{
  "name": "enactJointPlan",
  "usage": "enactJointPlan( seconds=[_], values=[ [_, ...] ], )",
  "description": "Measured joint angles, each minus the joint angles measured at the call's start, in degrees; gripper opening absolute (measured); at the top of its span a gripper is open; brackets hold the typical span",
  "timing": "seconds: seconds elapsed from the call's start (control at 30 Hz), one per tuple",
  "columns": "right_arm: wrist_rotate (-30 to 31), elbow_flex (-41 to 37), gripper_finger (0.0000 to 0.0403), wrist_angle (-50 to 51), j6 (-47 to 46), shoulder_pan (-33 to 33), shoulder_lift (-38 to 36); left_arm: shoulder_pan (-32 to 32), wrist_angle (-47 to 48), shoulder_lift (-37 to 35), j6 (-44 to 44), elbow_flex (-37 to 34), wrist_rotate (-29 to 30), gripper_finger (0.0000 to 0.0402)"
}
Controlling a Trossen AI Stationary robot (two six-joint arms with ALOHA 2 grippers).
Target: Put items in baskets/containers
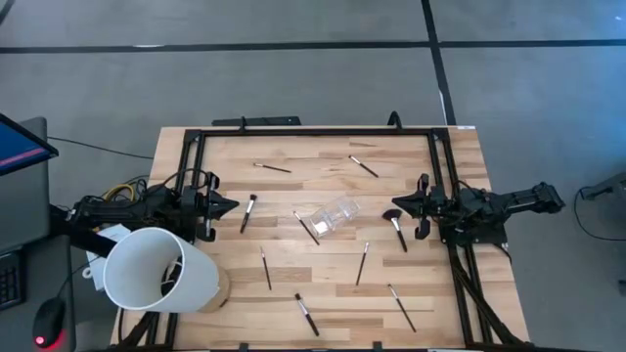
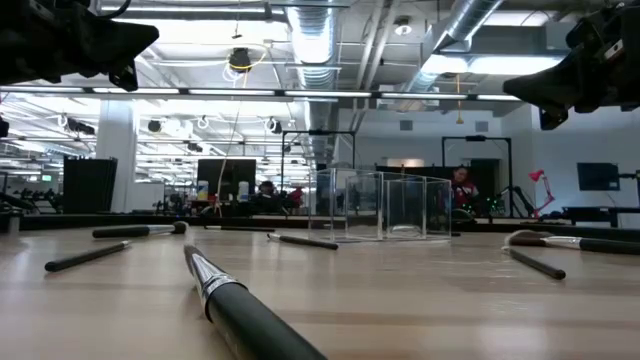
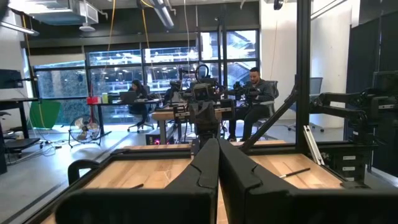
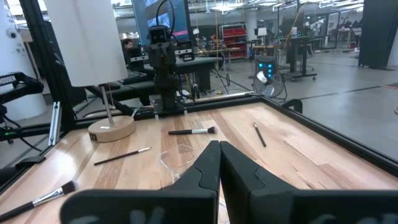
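Several thin dark brushes and sticks lie flat and scattered on the wooden table, among them a fluffy-tipped brush (image 1: 247,213), a fan-tipped one (image 1: 396,227) and a stick (image 1: 306,313). The small clear box (image 1: 331,217) lies near the table's middle and shows in the low view (image 2: 385,205). My left gripper (image 1: 230,205) hovers shut at the left edge, above the table. My right gripper (image 1: 396,203) hovers shut at the right edge. The two point at each other across the box. Both wrist views show the fingers closed together (image 3: 217,149) (image 4: 219,149).
A large white cylinder (image 1: 156,269) on a round wooden base (image 4: 112,129) stands at the near left corner, beside the left arm. A black metal frame (image 1: 313,131) runs round the table's edges. People sit at desks (image 3: 255,93) in the room beyond.
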State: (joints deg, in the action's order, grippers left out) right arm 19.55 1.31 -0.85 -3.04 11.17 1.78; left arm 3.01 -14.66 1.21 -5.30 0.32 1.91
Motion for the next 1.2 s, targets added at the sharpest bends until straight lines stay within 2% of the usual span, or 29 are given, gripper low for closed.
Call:
enactJointPlan(
  seconds=[0.97, 1.2],
  values=[
    [0.0, 0.0, 0.0001, 0.0, 0.0, 0.0, 0.0, 0.0, 0.0, 0.0, 0.0, 0.0, 0.0, 0.0004],
    [0.5, -0.1, 0.0001, -0.9, 3.0, -0.8, 0.0, 0.0, -0.4, 0.0, 0.0, 0.0, 0.0, 0.0004]
  ],
)
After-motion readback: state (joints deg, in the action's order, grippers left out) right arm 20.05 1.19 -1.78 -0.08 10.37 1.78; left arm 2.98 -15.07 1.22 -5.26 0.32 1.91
